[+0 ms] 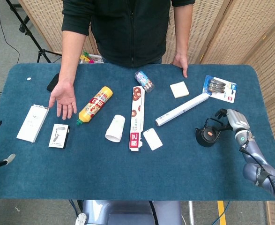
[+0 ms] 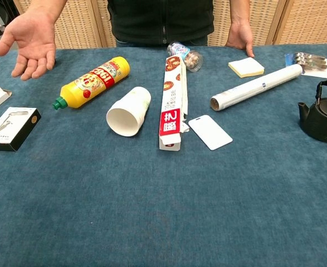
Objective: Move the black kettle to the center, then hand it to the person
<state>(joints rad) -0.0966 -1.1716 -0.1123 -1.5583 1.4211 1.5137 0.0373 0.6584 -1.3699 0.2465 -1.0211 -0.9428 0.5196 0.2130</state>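
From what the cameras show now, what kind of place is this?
Probably a robot test room, not a home: a blue cloth table strewn with unrelated household items, wicker screens behind, and a tripod with cables on grey floor.

Black kettle (image 1: 206,135), upright, handle up, orange lid knob, table's right side

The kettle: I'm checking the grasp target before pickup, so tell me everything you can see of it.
The kettle is small, squat, matte black, like cast iron, with an orange knob on its lid, a short spout pointing left and an arched handle raised above it. It stands upright on the blue table at the right side, in front of the foil roll. The right robot hand is at the handle with fingers apart; whether they touch it cannot be told.
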